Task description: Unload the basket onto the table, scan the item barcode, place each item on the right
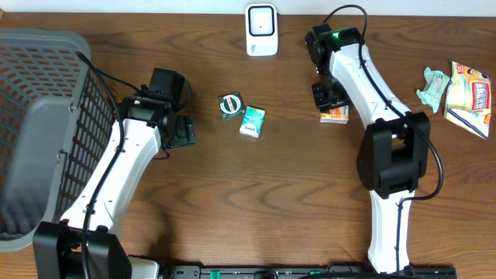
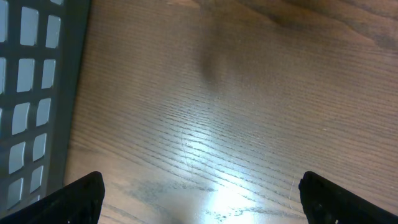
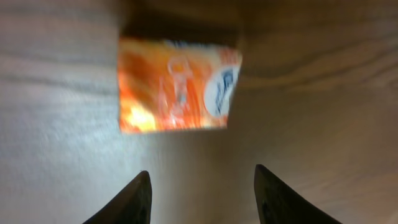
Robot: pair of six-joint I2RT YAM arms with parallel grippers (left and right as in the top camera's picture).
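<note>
- The right gripper (image 3: pixel 202 171) hangs partly open, its jaws apart over bare wood and gripping nothing.
- The orange box (image 3: pixel 177 87) lies flat on the table (image 1: pixel 232 201) at the gripper's 12 o'clock, apart from the fingertips.
- Overhead, that box sits at 4 o'clock from the white scanner (image 1: pixel 262 29).
- The left gripper (image 2: pixel 200 177) gapes wide and empty, with the basket (image 2: pixel 68 93) at its 9 o'clock.

Orange box (image 3: pixel 177 85); white scanner (image 1: pixel 262 29); grey lattice basket (image 1: pixel 31 124); brown wood-grain table (image 1: pixel 232 194)
</note>
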